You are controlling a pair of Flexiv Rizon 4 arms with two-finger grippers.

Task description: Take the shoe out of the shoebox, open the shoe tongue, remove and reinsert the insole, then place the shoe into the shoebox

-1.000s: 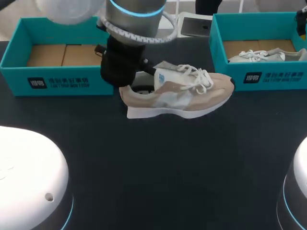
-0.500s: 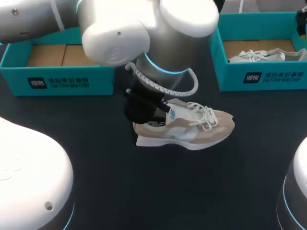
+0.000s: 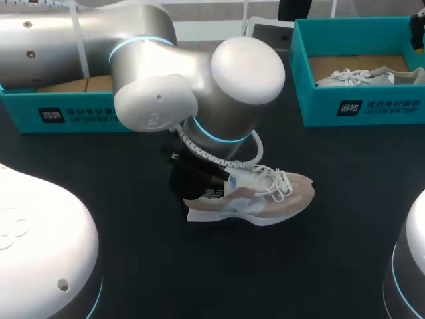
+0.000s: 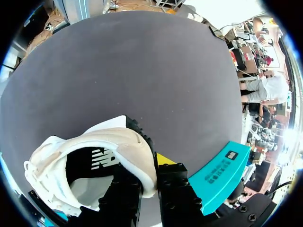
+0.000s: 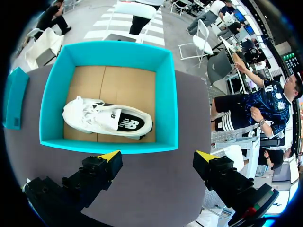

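Note:
A beige and white sneaker [image 3: 269, 197] with white laces sits mid-table, toe pointing right; whether its sole touches the table I cannot tell. My left gripper [image 3: 194, 181] is shut on its heel collar. In the left wrist view one finger is inside the sneaker [image 4: 94, 146] and one is outside the heel, at the left gripper [image 4: 149, 176]. The empty teal shoebox [image 3: 66, 113] stands at the back left, behind my left arm. My right gripper [image 5: 158, 161] hangs open above the near wall of the right teal shoebox [image 5: 109, 144].
The right shoebox [image 3: 358, 106] at the back right holds a white sneaker [image 3: 358, 78], also seen from the right wrist as the white sneaker [image 5: 106, 118]. A grey flat device [image 3: 269, 34] lies at the back between the boxes. My left arm covers much of the table's back left.
My left arm has lowered the sneaker toward the table. The right gripper has stayed open.

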